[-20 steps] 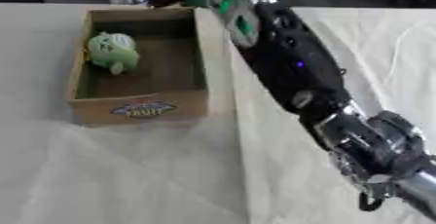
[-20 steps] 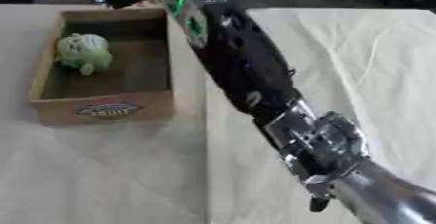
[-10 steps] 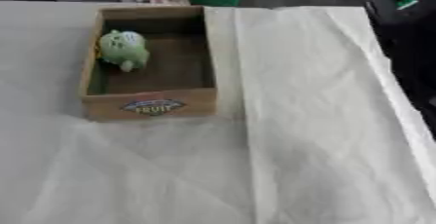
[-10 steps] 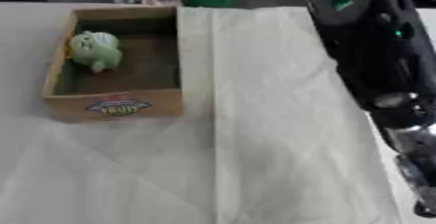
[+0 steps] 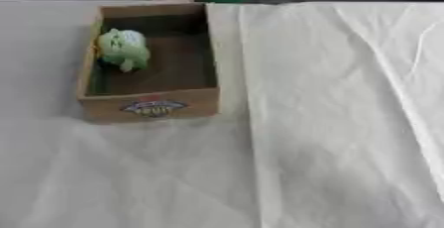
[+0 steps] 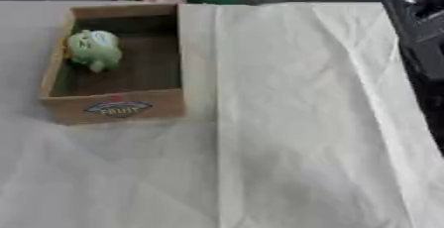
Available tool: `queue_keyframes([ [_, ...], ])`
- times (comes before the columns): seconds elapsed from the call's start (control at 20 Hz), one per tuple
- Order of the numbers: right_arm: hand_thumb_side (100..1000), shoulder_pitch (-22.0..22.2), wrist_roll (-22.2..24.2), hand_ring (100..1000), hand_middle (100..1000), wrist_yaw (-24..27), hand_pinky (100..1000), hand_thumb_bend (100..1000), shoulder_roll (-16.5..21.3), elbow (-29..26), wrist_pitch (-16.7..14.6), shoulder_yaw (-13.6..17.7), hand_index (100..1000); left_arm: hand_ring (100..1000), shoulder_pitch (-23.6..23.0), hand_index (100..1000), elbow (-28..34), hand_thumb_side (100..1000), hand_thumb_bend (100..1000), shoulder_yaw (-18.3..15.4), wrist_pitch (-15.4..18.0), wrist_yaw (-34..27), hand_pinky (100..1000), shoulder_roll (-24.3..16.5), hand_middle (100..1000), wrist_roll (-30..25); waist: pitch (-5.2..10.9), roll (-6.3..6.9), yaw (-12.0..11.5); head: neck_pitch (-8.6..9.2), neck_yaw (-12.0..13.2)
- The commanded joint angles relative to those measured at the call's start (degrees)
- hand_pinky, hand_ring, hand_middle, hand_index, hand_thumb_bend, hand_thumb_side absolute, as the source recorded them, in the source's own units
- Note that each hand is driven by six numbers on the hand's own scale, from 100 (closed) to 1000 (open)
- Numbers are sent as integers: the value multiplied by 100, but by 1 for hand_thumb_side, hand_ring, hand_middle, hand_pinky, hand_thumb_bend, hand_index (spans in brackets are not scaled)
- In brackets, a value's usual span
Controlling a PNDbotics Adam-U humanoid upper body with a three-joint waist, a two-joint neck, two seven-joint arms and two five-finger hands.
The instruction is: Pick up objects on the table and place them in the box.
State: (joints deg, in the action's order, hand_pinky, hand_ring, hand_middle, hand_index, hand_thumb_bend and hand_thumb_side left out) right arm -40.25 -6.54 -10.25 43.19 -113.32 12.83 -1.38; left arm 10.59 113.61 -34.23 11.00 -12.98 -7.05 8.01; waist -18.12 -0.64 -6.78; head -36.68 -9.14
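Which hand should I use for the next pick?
Right, probably: only the right arm shows, at the right edge of the right eye view. No hand is visible. The box already holds the green toy; nothing loose remains on the cloth.

Both eye views look steeply down from the robot's head at the white-covered tabletop (image 5: 329, 123). They share the cardboard box (image 5: 149, 107) at upper left. The right eye view sits slightly rightward, catching a black arm (image 6: 420, 38) at its right edge.
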Motion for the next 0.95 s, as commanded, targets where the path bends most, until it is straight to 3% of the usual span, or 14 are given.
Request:
queue_keyframes([
  [0.05, 810, 240, -611, 760, 707, 521, 873, 100, 357, -127, -449, 216, 896, 514, 14, 705, 98, 599, 100, -72, 27, 44, 766, -80, 525, 34, 69, 26, 19, 54, 67],
  [0.2, 795, 742, -1009, 792, 772, 1048, 889, 100, 508, -127, -1009, 292, 935, 514, 6, 706, 98, 600, 100, -90, 42, 50, 765, -73, 525, 50, 40, 54, 48, 59, 136],
  [0.3, 752, 1144, -1014, 801, 804, 1395, 896, 100, 551, -127, -1635, 326, 947, 514, 4, 706, 98, 597, 100, -100, 57, 54, 765, -75, 525, 61, 23, 77, 62, 61, 191],
  [0.45, 691, 1730, -782, 797, 797, 2039, 905, 100, 453, -127, -2316, 443, 937, 515, 3, 706, 98, 601, 100, -115, 73, 57, 765, -65, 525, 85, -3, 112, 98, 83, 264],
  [0.55, 621, 1976, -852, 779, 759, 2274, 887, 100, 318, -127, -2648, 628, 893, 515, -9, 706, 98, 601, 100, -122, 84, 59, 765, -52, 525, 89, -29, 140, 126, 115, 309],
  [0.6, 637, 2069, -957, 774, 751, 2314, 883, 100, 250, -127, -2816, 711, 880, 515, -13, 706, 98, 601, 100, -124, 90, 54, 765, -45, 525, 90, -40, 152, 136, 120, 320],
  [0.75, 667, 2391, -1231, 765, 740, 2278, 884, 100, -20, -127, -3087, 839, 873, 515, -39, 706, 98, 601, 100, -132, 103, 51, 765, -13, 526, 90, -74, 201, 136, 134, 339],
  [0.95, 656, 2732, -1227, 749, 706, 2067, 885, 100, -313, -127, -3015, 882, 834, 516, -57, 708, 98, 604, 100, -140, 135, 46, 763, -2, 527, 95, -94, 247, 129, 146, 349],
])
